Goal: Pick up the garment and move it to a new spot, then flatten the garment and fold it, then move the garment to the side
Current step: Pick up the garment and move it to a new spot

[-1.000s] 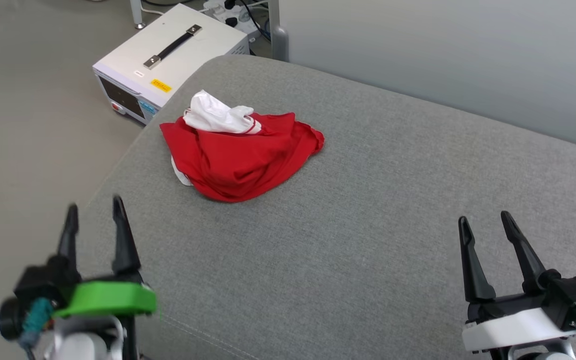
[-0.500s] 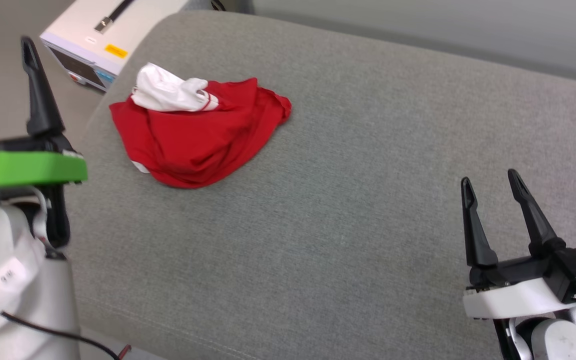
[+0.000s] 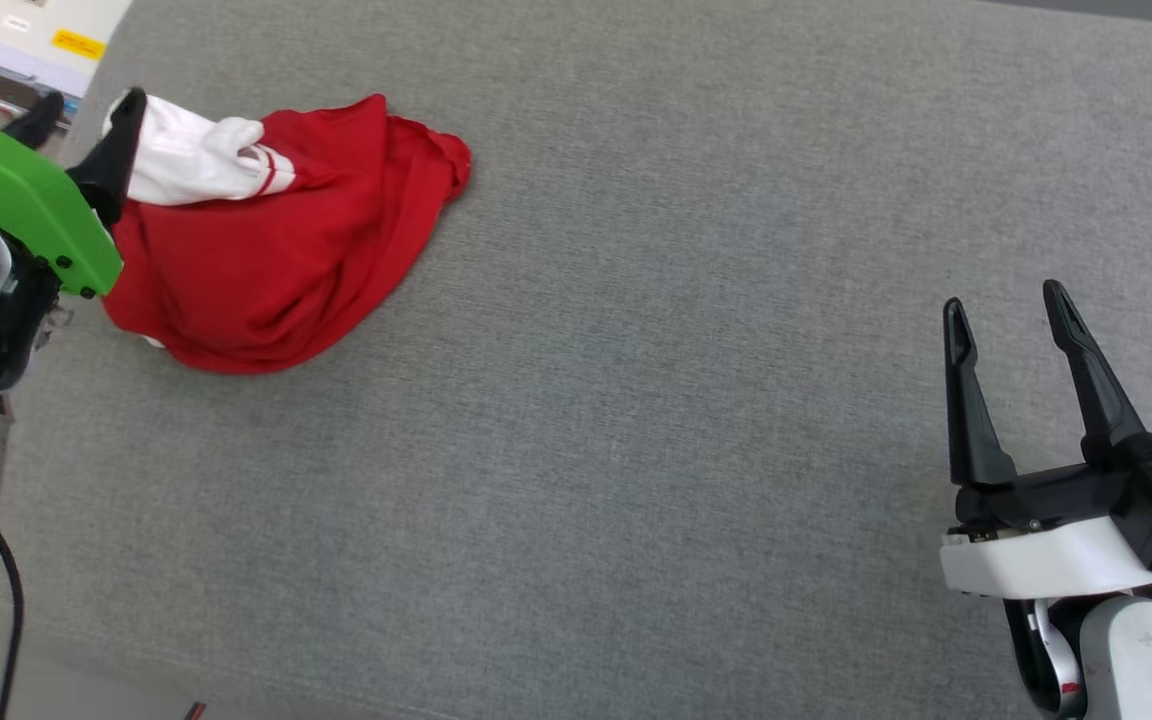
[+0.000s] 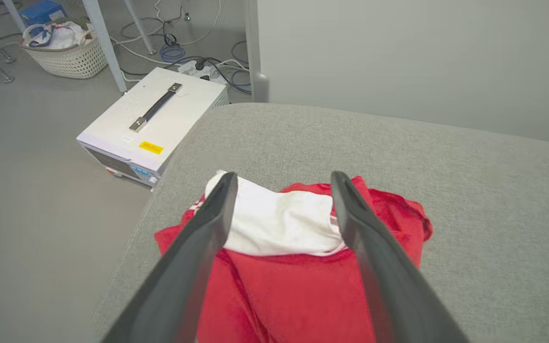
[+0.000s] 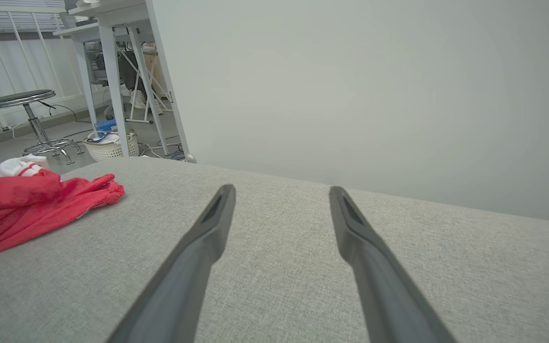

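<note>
Both tools stand spread wide, holding nothing. Within the last second the left tool (image 4: 284,175) has travelled from the near edge of the grey cushion (image 3: 636,400) to the garment (image 3: 266,250). Its fingers now frame the white sleeve (image 4: 279,224) atop the crumpled red heap at the cushion's left end. The right tool (image 3: 1004,294) waits well apart. The pick-up looks imminent — no grip yet.
</note>
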